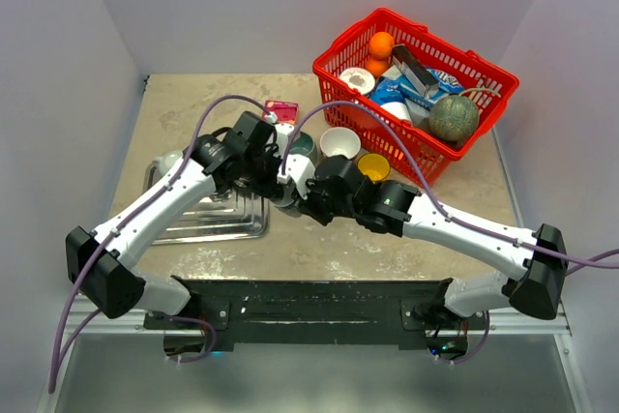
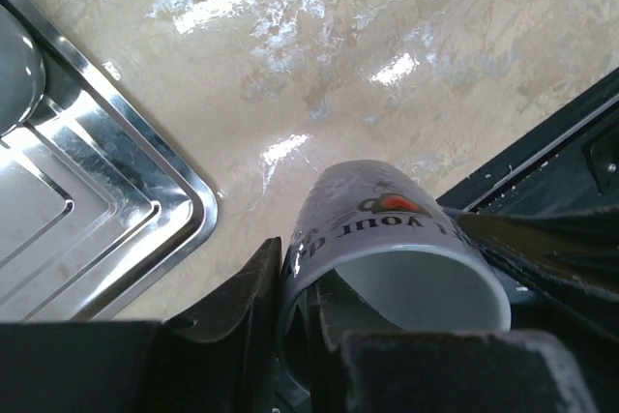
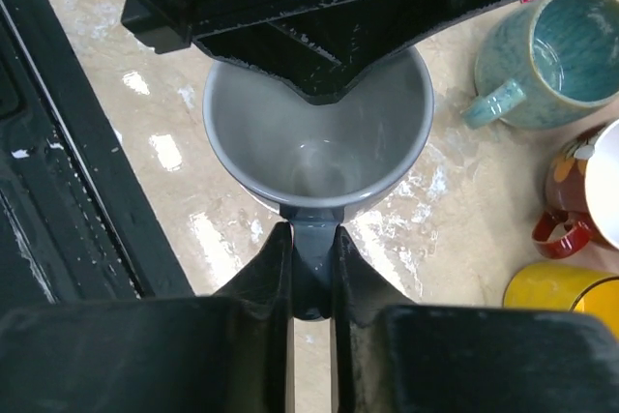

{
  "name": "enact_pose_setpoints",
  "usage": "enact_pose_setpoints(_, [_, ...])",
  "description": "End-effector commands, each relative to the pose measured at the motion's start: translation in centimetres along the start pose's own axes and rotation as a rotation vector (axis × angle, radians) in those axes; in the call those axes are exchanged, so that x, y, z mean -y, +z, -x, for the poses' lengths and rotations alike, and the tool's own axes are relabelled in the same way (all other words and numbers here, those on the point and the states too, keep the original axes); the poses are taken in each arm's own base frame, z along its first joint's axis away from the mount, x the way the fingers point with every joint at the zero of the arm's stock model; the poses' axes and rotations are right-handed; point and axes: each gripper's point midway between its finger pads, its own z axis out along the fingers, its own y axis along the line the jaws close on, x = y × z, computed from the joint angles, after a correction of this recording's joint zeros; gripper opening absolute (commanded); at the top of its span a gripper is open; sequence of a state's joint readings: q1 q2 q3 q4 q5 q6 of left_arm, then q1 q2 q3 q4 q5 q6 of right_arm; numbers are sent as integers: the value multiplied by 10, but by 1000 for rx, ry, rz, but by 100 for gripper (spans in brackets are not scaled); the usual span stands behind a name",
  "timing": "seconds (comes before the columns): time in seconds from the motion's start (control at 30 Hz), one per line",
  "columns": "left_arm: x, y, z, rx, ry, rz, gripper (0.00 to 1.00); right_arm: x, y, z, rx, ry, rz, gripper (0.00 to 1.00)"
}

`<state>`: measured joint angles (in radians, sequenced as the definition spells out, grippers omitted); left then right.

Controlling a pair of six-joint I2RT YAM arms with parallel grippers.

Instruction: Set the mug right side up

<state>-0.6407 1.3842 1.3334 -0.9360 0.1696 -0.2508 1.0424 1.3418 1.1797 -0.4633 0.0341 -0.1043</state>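
We are looking at a robotics lab test cell, not a real kitchen. Plain white walls (image 1: 58,65) box in a single stone-look table (image 1: 193,103) on the left, right and far sides. Two white robot arms (image 1: 160,198) are bolted to a black metal rail (image 1: 319,311) along the near edge, with purple cables (image 1: 208,118) running over them. The household things read as props: a red shopping basket (image 1: 348,39) of groceries at the far right, a steel tray (image 1: 208,229) at the left, assorted mugs (image 1: 338,142) in the middle.
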Motion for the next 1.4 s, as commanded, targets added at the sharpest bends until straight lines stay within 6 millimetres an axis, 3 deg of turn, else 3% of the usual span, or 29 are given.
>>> enact_pose_setpoints(0.0, [16,-16,24,90,22,-58,19,24,-8,21,73,57,-121,0])
enact_pose_setpoints(0.03, [17,-17,26,101,14,-57,27,29,-8,16,70,77,-155,0])
enact_pose_setpoints(0.07, [16,-17,28,111,9,-52,50,32,-10,19,91,94,-173,0])
enact_pose_setpoints(0.13, [12,-18,32,134,-21,-22,61,35,-7,9,90,150,-207,0])
enact_pose_setpoints(0.17, [9,-18,34,150,-40,-4,75,42,-9,10,114,176,-250,0])
enact_pose_setpoints(0.27, [-5,-20,41,199,-115,81,91,54,-14,0,164,286,-349,0])
enact_pose_setpoints(0.37, [-22,-23,45,244,-197,166,99,67,-17,-18,206,401,-454,0])
enact_pose_setpoints(0.4, [-28,-24,46,256,-214,193,99,68,-13,-33,200,445,-481,0])
enact_pose_setpoints(0.47, [-32,-26,47,283,-251,212,99,76,-14,-35,250,488,-531,0])
enact_pose_setpoints(0.5, [-35,-26,47,293,-260,227,99,82,-12,-49,239,499,-584,0])
enact_pose_setpoints(0.6, [-38,-30,48,326,-289,238,99,93,-5,-66,264,557,-678,0])
enact_pose_setpoints(0.83, [-37,-27,39,317,-320,224,99,109,12,-84,316,594,-805,0])
enact_pose_setpoints(1.1, [-37,-26,28,309,-338,216,99,127,34,-123,286,676,-824,0])
enact_pose_setpoints(1.37, [-39,-25,22,293,-339,227,99,128,55,-137,264,666,-816,0])
